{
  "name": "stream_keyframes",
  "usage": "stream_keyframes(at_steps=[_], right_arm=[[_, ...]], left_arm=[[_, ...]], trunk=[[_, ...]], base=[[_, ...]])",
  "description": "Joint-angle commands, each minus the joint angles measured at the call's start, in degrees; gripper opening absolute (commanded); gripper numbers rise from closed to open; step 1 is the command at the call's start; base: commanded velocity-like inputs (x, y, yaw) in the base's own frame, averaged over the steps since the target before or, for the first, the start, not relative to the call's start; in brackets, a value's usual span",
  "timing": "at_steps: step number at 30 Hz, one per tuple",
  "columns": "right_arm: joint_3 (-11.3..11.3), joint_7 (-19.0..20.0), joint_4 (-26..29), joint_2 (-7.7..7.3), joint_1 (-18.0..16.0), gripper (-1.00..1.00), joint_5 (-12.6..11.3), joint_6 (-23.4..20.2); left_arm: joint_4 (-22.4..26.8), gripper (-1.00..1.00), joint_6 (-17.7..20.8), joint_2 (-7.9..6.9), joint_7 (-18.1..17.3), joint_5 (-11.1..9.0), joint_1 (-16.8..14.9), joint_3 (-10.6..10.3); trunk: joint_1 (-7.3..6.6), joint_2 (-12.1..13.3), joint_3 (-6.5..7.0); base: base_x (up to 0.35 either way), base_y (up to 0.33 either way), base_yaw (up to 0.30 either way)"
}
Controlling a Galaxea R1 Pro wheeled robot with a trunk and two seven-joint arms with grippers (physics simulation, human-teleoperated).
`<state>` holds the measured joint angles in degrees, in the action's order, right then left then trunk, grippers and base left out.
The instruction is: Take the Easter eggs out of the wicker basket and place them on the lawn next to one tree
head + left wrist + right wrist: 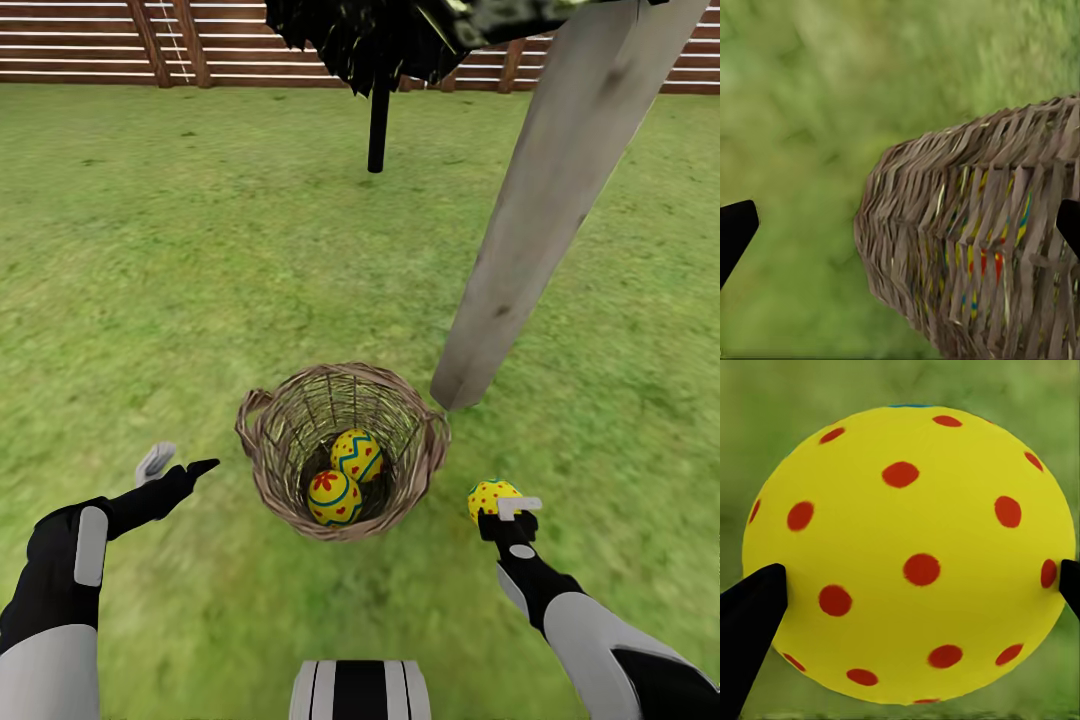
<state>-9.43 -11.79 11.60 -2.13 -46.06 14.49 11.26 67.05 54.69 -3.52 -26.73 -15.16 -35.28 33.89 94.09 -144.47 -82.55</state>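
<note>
1. Nearest, at the robot's own right: right gripper [503,508] pinching one of the Easter eggs [492,497], a yellow one with red dots, out over the lawn [150,300] just right of the wicker basket [342,462]. In the right wrist view, egg [911,555] wedged between both dark fingertips [750,619], touching on each side, blurred grass behind it.

2. On the left: left gripper [172,465] hanging beside the basket's left side, fingers spread, nothing between them. Small strip of grass between the fingertips and the basket's loop handle. In the left wrist view, fingertips [735,232] far apart at the frame edges, with the woven basket wall [975,255] ahead and egg colours peeking through the weave.

3. Centre: basket upright on the grass, mouth wide open. Two eggs at the bottom, touching: the flower egg [334,497] nearer, the zigzag egg [357,455] right behind it.

4. Just past the basket, to the right: thick pale trunk of the tree [540,220], foot near the basket rim, a thin gap of grass between. Held egg on that same side, near the trunk foot. Tightest spot around.

5. Left and straight ahead: loads of open grass.

6. Farther back: thin black-trunked tree [378,125] with dark foliage, well apart.

7. Far edge: brown slatted fence [100,45] closing off the garden.
</note>
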Motion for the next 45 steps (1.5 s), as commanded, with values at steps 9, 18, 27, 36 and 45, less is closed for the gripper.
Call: stream_keyframes(at_steps=[9, 18, 27, 36, 45], right_arm=[[-0.5, -0.16, -0.25, 0.1, -0.16, -1.0, 0.63, 0.83], [-0.44, -0.16, 0.23, 0.19, -0.08, -1.0, 0.63, 0.96], [-0.48, -0.13, 0.26, 0.2, -0.08, 1.0, 0.63, 0.99], [-0.5, 0.01, 0.97, 0.2, -0.08, 1.0, 0.63, 1.04], [-0.97, 0.47, 2.0, -0.11, -0.08, 1.0, 0.07, 0.31]], left_arm=[[0.01, 1.0, 0.33, 0.0, -0.34, 0.14, -0.05, 0.13], [0.01, 1.0, 0.33, 0.0, -0.32, 0.22, -0.05, 0.2], [0.01, 1.0, 0.33, 0.0, -0.25, 0.22, -0.05, 0.21], [0.01, 1.0, 0.38, 0.0, -0.25, 0.14, -0.05, 0.21], [0.15, 1.0, 0.66, -0.3, -0.16, 0.29, -0.05, 0.34]], trunk=[[0.09, -0.07, -0.93], [0.27, -0.16, -2.48], [0.27, -0.16, -2.48], [0.09, -0.07, -0.93], [-0.14, 0.05, 1.07]], base=[[0.0, 0.0, 0.0], [0.0, 0.0, 0.0], [0.0, 0.0, 0.0], [0.0, 0.0, 0.0], [0.0, 0.0, 0.0]])
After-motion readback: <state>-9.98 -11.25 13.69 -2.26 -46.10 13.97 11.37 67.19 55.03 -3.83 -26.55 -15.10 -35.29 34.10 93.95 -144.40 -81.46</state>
